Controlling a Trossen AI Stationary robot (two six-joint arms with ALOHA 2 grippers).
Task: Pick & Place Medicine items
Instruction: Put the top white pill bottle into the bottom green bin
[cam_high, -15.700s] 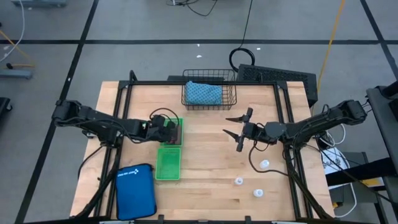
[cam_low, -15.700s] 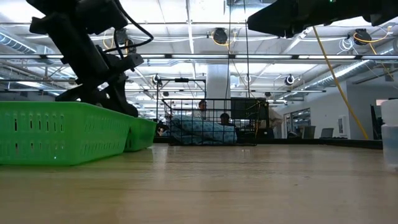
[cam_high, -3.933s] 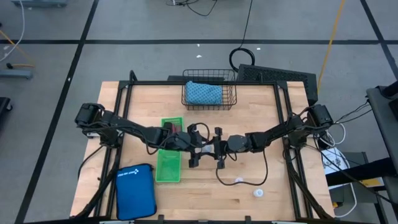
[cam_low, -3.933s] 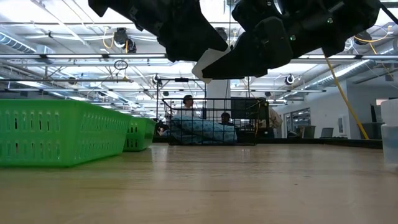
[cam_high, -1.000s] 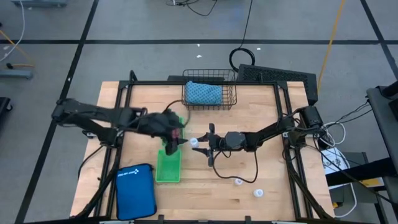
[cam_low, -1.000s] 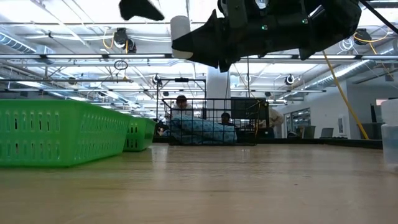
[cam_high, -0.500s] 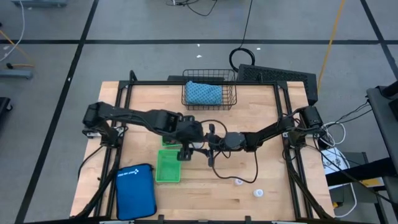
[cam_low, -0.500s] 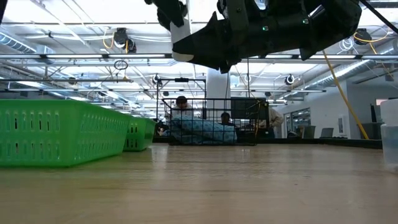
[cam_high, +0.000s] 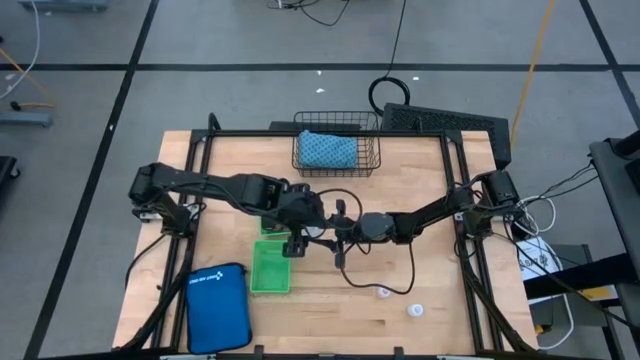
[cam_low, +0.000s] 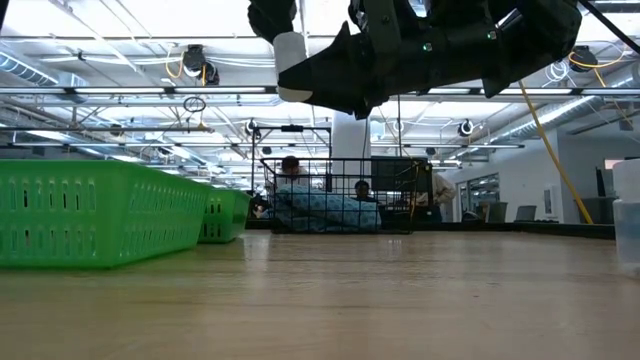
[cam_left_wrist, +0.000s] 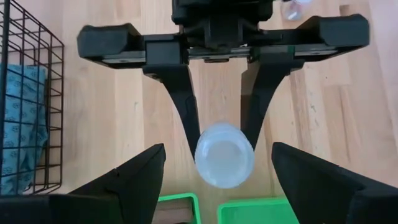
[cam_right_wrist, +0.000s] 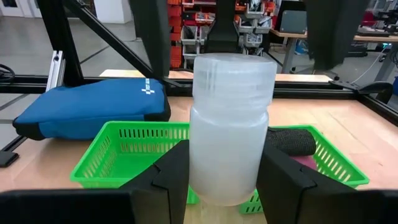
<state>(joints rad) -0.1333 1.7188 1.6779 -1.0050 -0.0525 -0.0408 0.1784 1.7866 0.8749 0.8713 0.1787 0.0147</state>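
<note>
Above mid-table, the right gripper (cam_right_wrist: 228, 177) pinches a white bottle (cam_right_wrist: 231, 124). Our left gripper (cam_left_wrist: 219, 165), at the green baskets (cam_high: 270, 262) a second ago, now brackets it, jaws spread: a handover looks imminent. Overhead, arms hide the bottle. Two bottles (cam_high: 384, 291) wait at five o'clock; basket contents are unclear.

an open lab hall: exposed ceiling ducts (cam_low: 120, 95), taped floor lines (cam_high: 300, 67), desks behind
</note>
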